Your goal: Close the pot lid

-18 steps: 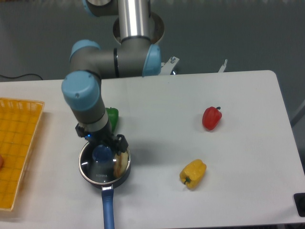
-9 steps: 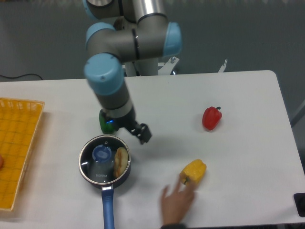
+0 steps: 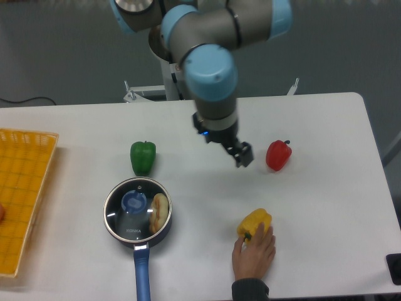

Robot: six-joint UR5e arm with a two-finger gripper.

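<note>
Lid [image 3: 136, 207] sitting on pot [image 3: 139, 233]; gripper [image 3: 242, 155] hovering beside red pepper [image 3: 278, 155], holding nothing, jaw opening unclear.

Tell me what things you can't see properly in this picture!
- The gripper: small and dark in the camera view, so whether its fingers are open or shut cannot be told.
- The food inside the pot: seen only through the glass lid, too blurred to name.
- The yellow basket: cut off by the left edge.
- The person's hand on the yellow pepper: arm cut off by the bottom edge.
</note>
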